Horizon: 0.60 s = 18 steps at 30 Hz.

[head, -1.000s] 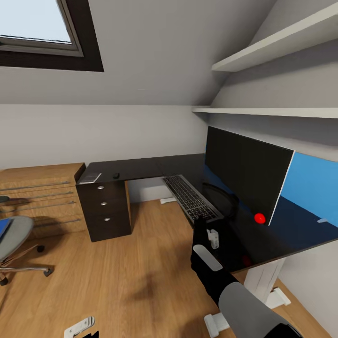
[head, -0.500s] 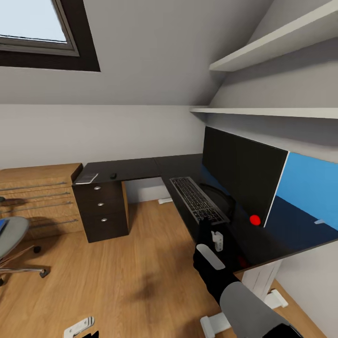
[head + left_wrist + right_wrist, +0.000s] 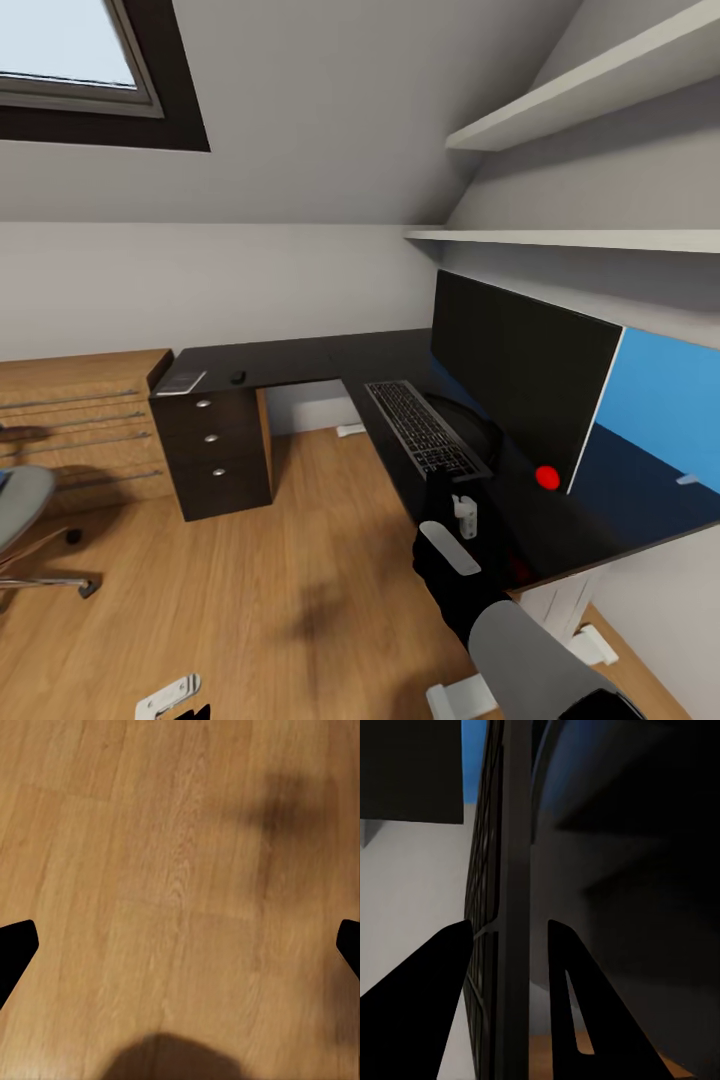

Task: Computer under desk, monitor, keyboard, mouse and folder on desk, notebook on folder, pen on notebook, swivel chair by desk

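The monitor (image 3: 520, 375) stands on the black desk (image 3: 290, 355) at the right. The dark-grey keyboard (image 3: 425, 428) lies in front of it. My right gripper (image 3: 437, 486) is shut on the keyboard's near end. In the right wrist view the right gripper (image 3: 508, 924) has a finger on each face of the keyboard (image 3: 514, 870). The mouse (image 3: 238, 377) and the grey notebook (image 3: 181, 382) lie on the desk's far left wing. The swivel chair (image 3: 22, 510) is cut by the left edge. My left gripper (image 3: 180, 945) hangs open over the floor. A blue sliver of the folder shows on the chair; pen and computer are out of view.
A light-wood chest of drawers (image 3: 80, 420) stands left of the desk's dark drawer unit (image 3: 212, 450). Two white shelves (image 3: 570, 238) run above the monitor. Open wood floor (image 3: 250, 580) lies between chair and desk. A white desk foot (image 3: 455, 697) is near my right arm.
The camera has turned a little. My right gripper has slid the keyboard's near end closer to the monitor. The mouse and notebook have stayed put on the desk.
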Motion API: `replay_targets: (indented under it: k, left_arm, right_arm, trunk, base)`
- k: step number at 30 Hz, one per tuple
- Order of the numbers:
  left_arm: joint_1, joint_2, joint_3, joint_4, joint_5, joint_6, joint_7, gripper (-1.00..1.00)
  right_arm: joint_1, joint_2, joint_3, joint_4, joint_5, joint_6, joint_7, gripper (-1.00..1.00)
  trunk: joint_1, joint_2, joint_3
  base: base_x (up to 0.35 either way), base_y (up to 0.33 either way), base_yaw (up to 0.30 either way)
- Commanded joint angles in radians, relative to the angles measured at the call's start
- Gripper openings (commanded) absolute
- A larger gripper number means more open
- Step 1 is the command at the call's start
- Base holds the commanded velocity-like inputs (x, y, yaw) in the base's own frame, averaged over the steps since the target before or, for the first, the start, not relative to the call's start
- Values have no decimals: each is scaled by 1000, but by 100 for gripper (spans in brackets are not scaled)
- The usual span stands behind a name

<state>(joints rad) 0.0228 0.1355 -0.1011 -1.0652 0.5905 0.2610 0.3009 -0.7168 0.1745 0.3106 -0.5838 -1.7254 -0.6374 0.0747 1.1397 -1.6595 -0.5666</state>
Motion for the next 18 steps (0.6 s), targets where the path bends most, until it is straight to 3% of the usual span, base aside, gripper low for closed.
replay_targets:
  k: [1, 18]
  left_arm:
    - [0, 1, -3, -3, 9, 2, 9, 100]
    - [0, 1, -7, -19, 10, 4, 12, 100]
  right_arm:
    - [-1, 0, 4, 1, -10, -5, 9, -100]
    - [-1, 0, 4, 2, -10, -4, 5, -100]
  trunk:
    - [0, 0, -1]
    - [0, 0, -1]
  base:
    - [104, -16, 0]
    - [81, -2, 0]
